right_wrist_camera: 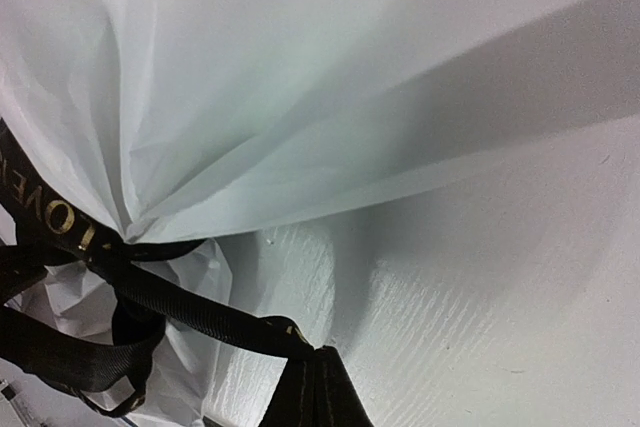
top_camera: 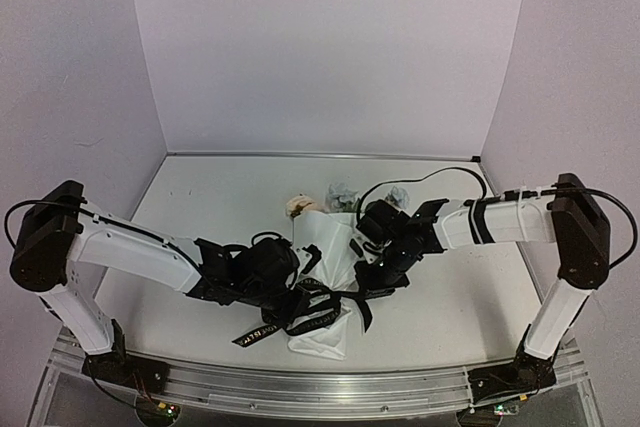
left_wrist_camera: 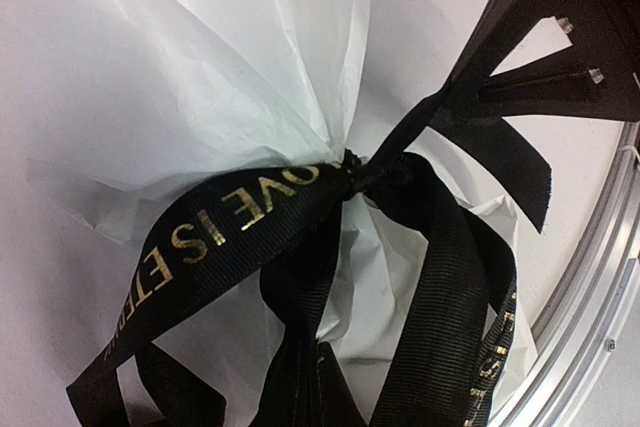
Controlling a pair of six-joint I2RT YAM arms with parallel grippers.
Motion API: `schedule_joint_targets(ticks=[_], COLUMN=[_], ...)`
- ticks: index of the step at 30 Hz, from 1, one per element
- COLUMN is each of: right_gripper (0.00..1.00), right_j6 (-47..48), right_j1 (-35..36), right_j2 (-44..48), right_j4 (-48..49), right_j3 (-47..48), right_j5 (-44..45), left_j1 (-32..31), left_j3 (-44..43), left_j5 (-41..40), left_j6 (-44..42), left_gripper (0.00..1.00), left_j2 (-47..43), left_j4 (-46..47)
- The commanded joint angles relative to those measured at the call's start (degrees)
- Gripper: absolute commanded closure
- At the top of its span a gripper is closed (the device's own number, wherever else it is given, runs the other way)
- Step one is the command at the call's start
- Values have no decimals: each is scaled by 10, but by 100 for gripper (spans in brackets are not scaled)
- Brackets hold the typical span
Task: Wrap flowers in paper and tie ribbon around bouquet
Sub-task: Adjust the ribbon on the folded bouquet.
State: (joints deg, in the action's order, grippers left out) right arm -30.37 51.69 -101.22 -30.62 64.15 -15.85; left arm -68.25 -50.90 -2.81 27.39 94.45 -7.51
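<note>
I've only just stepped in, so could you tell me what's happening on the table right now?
Both arms are working on the bouquet, whose flowers are already wrapped in white paper. The black ribbon is tied around its narrow waist in a knot. The right pincer is shut on one ribbon strand, pulled taut from the knot. The left pincer is shut too, apparently on another strand. Loose ends trail toward the near edge of the table.
</note>
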Motion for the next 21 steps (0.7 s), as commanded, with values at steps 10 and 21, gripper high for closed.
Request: schedule_joint_targets(ticks=[10,21], right_gripper=[100,100], right_j6=[21,25], right_j1=[-28,-46], right_j2=[49,67], right_j4=[-44,-62], right_j3=[-42,-66], right_j5=[59,84], left_j1=[2,2], left_j3=[14,21], left_j5=[-12,-12], left_j6=[19,22], left_gripper=[100,100], left_j2=[-31,-38], left_j4=[-10,-9])
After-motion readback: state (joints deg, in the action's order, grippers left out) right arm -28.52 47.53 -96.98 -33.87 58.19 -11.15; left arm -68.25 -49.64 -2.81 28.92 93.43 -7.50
